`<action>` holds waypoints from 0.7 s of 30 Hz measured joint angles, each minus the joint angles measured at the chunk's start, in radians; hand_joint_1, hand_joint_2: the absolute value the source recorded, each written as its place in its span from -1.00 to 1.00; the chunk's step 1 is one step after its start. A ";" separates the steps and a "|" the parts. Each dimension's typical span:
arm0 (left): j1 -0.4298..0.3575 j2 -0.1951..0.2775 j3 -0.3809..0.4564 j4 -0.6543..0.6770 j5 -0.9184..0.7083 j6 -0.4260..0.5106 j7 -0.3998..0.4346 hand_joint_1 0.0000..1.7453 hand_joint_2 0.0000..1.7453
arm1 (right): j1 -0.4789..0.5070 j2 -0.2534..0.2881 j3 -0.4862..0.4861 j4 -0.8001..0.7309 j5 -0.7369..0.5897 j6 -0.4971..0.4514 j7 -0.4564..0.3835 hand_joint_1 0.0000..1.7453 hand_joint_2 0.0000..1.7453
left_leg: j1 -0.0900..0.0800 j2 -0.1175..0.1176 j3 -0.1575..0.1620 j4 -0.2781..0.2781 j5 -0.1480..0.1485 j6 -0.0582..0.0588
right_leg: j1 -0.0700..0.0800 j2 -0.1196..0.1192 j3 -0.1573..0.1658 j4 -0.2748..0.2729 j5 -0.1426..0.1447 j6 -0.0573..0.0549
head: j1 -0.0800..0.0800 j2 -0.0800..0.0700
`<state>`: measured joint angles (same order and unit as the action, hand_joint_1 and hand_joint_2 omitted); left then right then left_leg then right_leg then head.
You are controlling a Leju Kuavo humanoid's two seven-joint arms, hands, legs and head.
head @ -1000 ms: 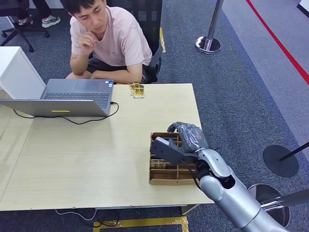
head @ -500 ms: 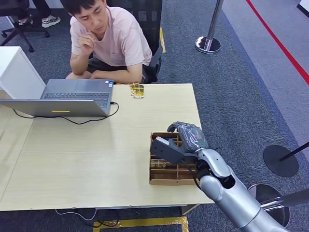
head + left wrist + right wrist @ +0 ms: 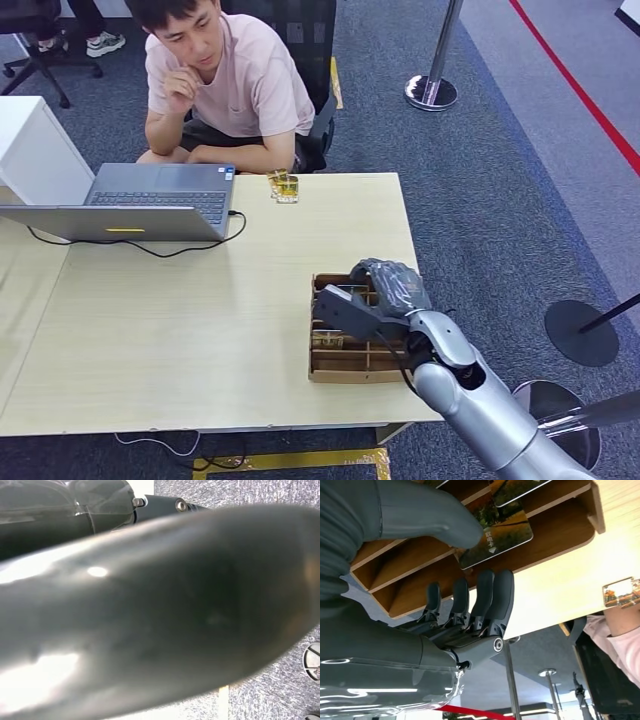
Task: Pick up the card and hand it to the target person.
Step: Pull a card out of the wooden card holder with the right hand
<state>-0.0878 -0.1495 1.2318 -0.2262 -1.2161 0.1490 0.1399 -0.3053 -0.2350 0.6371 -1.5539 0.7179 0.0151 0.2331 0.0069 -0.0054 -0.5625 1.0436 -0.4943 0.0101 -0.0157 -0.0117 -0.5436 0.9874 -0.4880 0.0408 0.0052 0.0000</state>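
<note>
Right hand (image 3: 385, 295) over the rack (image 3: 323, 368), thumb on one side of a card (image 3: 495, 537), fingers (image 3: 486, 597) on the other, not yet closed on it; card upright in a slot, edge toward the palm.

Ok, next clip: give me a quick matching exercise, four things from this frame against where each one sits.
Things:
1. laptop
2. card tray
3. right hand
4. person

Places:
A. over the card tray
B. table's far left
C. behind the table's far edge
D. table's near right corner

Pairs: 1-B, 2-D, 3-A, 4-C
</note>
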 joint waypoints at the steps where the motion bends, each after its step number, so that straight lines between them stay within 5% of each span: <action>1: 0.000 0.000 0.000 0.000 0.000 0.000 0.000 -1.00 -1.00 | 0.000 0.000 0.000 0.004 0.000 -0.002 0.000 0.05 1.00 | 0.000 0.000 0.000 0.000 0.000 0.000 | 0.000 0.000 0.000 0.000 0.000 0.000 | 0.000 0.000; 21: 0.000 0.000 0.000 0.000 -0.006 -0.003 -0.007 -1.00 -1.00 | 0.015 0.001 -0.004 0.040 0.013 -0.015 0.005 0.09 1.00 | 0.000 0.000 0.001 0.000 0.000 0.000 | 0.000 0.000 0.000 0.000 0.000 0.000 | 0.000 0.000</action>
<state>-0.0877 -0.1495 1.2318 -0.2262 -1.2221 0.1464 0.1325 -0.2904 -0.2343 0.6327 -1.5139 0.7307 -0.0004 0.2377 0.0069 -0.0054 -0.5619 1.0436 -0.4943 0.0101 -0.0156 -0.0116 -0.5435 0.9874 -0.4880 0.0408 0.0052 0.0000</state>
